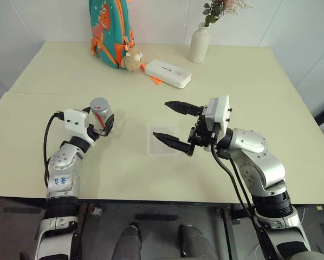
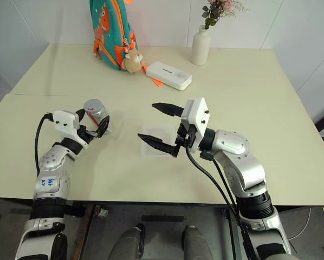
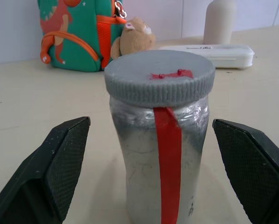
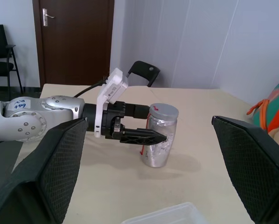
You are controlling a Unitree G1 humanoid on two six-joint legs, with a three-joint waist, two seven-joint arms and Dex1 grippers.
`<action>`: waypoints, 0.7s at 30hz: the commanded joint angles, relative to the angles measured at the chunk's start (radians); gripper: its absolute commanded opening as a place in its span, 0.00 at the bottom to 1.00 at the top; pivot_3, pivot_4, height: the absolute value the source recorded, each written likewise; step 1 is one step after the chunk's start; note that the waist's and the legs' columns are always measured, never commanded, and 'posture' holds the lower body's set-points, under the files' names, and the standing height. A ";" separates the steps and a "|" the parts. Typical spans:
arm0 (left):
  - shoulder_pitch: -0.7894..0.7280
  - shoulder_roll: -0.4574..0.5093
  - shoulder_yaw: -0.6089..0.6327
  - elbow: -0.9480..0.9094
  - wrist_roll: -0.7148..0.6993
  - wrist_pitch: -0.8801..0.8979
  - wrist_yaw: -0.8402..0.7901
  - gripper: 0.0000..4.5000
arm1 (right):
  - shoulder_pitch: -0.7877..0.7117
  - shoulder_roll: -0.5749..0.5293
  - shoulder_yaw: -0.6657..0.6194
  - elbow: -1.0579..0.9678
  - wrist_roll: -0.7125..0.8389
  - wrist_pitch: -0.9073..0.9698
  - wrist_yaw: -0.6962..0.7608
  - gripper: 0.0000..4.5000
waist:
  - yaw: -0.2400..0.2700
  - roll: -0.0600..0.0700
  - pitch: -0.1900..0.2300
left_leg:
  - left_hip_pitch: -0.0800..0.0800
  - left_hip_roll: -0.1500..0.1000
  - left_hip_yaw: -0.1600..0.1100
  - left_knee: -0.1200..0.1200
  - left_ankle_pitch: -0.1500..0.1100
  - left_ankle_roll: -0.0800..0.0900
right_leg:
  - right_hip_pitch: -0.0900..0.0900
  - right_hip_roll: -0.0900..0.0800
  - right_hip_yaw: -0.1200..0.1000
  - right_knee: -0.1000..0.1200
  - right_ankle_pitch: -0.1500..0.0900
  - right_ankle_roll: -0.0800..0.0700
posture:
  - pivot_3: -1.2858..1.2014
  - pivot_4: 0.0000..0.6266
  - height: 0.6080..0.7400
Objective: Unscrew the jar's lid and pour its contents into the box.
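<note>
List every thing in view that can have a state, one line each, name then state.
jar: upright on the table, capped, between the left gripper's fingers, not yet clamped.
lid: screwed on the jar.
box: flat on the table, open-topped, looks empty.
left gripper: open, straddling the jar.
right gripper: open, empty, above the box.
white case: closed, lying flat.
backpack: upright at the table's far edge.
vase: upright, holding flowers.
</note>
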 commanded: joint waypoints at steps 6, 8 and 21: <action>-0.047 0.005 -0.009 0.062 0.004 -0.043 -0.023 0.45 | -0.004 0.011 -0.018 -0.020 0.006 -0.027 -0.017 1.00 | -0.001 0.000 0.000 | 0.000 0.000 0.000 0.000 0.000 0.000 | 0.000 0.000 0.000 0.000 0.000 0.000 | 0.52 0.24 1.00; -0.054 0.006 -0.010 0.067 0.001 -0.039 -0.030 0.44 | -0.006 0.015 -0.021 -0.015 0.009 -0.026 -0.020 1.00 | 0.000 0.000 0.000 | 0.000 0.000 0.000 0.000 0.000 0.000 | 0.000 0.000 0.000 0.000 0.000 0.000 | 0.52 0.24 1.00; -0.011 0.192 -0.058 -0.411 -0.312 0.348 -0.389 0.44 | -0.150 0.087 -0.005 -0.047 0.096 0.221 -0.176 1.00 | -0.010 0.000 0.000 | 0.000 0.002 0.000 -0.002 0.000 -0.001 | -0.001 0.001 0.000 0.001 0.000 -0.001 | 0.52 0.24 1.00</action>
